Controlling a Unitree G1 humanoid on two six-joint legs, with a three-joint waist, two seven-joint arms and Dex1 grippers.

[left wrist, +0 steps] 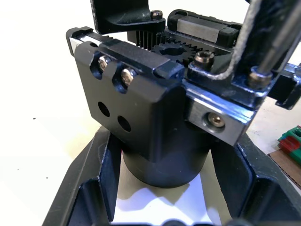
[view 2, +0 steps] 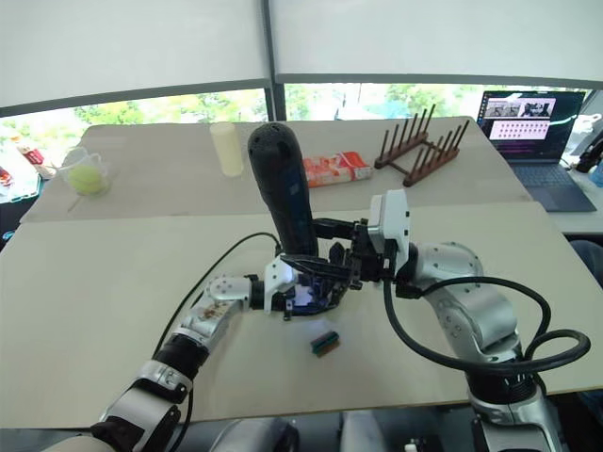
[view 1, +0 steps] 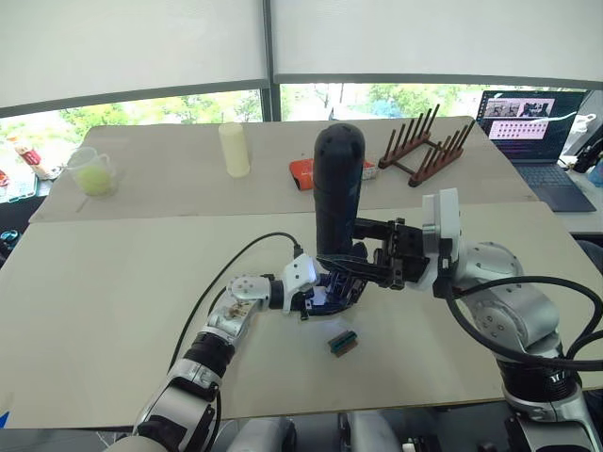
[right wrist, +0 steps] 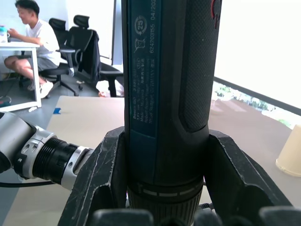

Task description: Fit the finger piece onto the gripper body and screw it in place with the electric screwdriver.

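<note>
The gripper body (left wrist: 155, 117) is sitting on the near table (view 1: 113, 311), and everything else is best placed from it. The left gripper (view 1: 316, 297) is closing its two fingers around the round dark base of the gripper body, one on each side — a sensible hold, since the base looks rigid and heavy enough to stay put while the geared, screw-studded top would be awkward to pinch. The electric screwdriver (view 1: 337, 188) is standing almost upright directly above the gripper body, its bit end going down onto the top; the right gripper (view 1: 372, 259) is clamping it low on the barrel, fingers on either side. That barrel is thick, stiff and probably top-heavy, so a low grip on the textured part seems right, though it may want to twist under torque. The finger piece I cannot pick out as a separate part; whether it is already seated on the body is not clear.

Just in front of the gripper body, toward the robot, a small green-brown block (view 1: 343, 343) is lying on the table; a black cable (view 1: 236, 264) is trailing away from the white wrist camera along the left arm. The table looks smooth, pale and matt — small screws could roll on it.

Beyond the gripper body, on a second table (view 1: 170, 202), a cream cup (view 1: 235, 149) is standing upside down, with a red packet (view 2: 334, 168), a wooden rack (view 1: 424, 151) and a clear jug (view 1: 92, 171); farther right a laptop (view 1: 528, 127) is glowing; windows with blinds are closing the room behind.
</note>
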